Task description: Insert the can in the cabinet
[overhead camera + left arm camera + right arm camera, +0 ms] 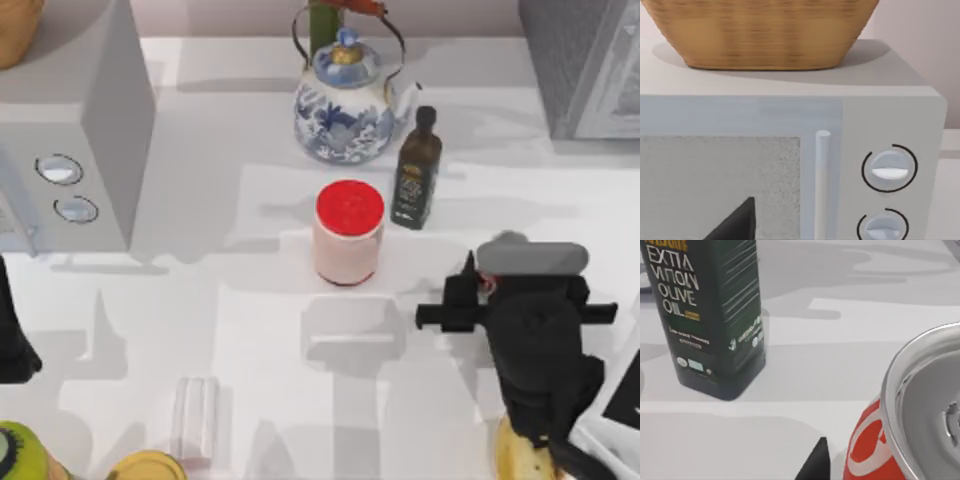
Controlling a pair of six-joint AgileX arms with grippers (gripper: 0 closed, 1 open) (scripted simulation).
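At the far left edge of the top view the left arm sits parked beside the light-grey box with two round dials. Its wrist view looks straight at that box's front, with a woven basket resting on the box's top; whether the left gripper's fingers are released or clenched cannot be told. Along the near edge on the left lie a green-yellow round thing, a yellow lid-like disc and a pale ribbed block.

Toward the middle, a blue-and-white teapot stands at the back of the table. In front of it is the pink jar with a red lid, upright. Just right of the jar stands a dark olive oil bottle, also upright.

Further right, the right gripper hovers low over the table, near the bottle and in front of it. The can lies directly at this gripper: the right wrist view shows its silver top and red side with white lettering very close, with the olive oil bottle standing well behind it. In the top view a sliver of red peeks out at the gripper's front, under the arm's body. Whether the fingers are clamped on the can or merely beside it cannot be told.

At the back right corner stands the cabinet, dark speckled top and paler panelled front, well apart from the can and the right gripper.
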